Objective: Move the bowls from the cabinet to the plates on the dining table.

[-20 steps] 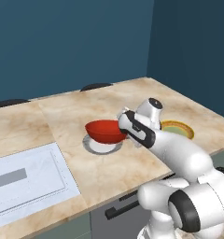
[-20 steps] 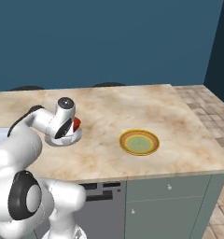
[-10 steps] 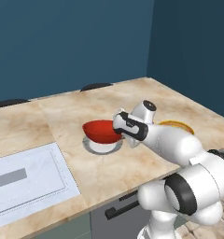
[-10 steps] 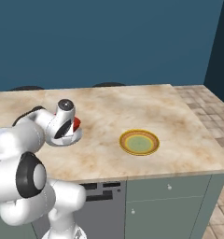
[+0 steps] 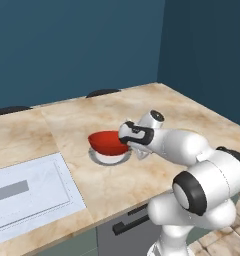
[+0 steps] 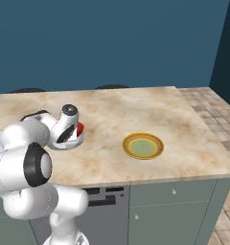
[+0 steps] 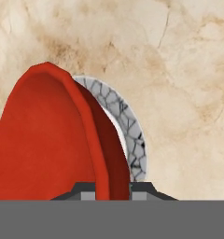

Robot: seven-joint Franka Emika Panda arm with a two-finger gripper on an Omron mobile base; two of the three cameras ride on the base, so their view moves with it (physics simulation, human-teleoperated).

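Nearly delivered: red bowl over the grey plate on the dining table, rim pinched between the narrowed gripper, not yet released. Further along, yellowish plate bare, awaiting the second bowl.

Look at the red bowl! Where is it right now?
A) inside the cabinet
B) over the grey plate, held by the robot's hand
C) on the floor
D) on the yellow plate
B: the hand pinches the rim of the red bowl right over the grey plate; the yellow plate sits bare.
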